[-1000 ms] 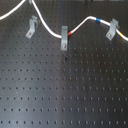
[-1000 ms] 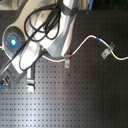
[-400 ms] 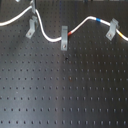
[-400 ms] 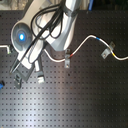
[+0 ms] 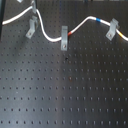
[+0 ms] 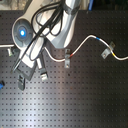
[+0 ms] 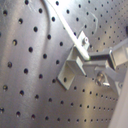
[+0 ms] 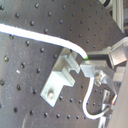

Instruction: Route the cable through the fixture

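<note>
Bolted flat to the black pegboard (image 5: 65, 95), so nothing shifts under a pull. Leaning low over the second exterior view's left with the arm (image 6: 60, 30), evidently to reach the dull slanted clip (image 5: 32, 29). Draped as a slack white cable (image 5: 50, 38) from that clip, past the upright clip (image 5: 64, 37), on toward the paler clip (image 5: 112, 30). In the second wrist view, apparently pinched narrow on the cable by the pincer (image 8: 89, 64), probably to steer it under the hooked top; lying against the hook, not clearly seated.

It looked like a lab: a big black metal board full of tiny holes (image 5: 65, 95) held small grey metal clips (image 5: 64, 38).
</note>
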Controlling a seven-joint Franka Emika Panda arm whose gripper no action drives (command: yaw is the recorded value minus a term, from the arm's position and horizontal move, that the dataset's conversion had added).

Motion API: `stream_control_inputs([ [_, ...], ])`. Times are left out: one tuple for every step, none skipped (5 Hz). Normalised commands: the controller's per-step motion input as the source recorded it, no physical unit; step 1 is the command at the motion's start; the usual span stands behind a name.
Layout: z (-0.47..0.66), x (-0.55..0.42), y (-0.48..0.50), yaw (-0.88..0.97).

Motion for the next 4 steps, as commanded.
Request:
stream_control_inputs([
  [0.37,-0.276,0.105,-0.01],
  [0.2,-0.266,0.159,0.0],
  [0.21,-0.291,0.175,0.03],
  [0.4,-0.138,0.182,0.01],
])
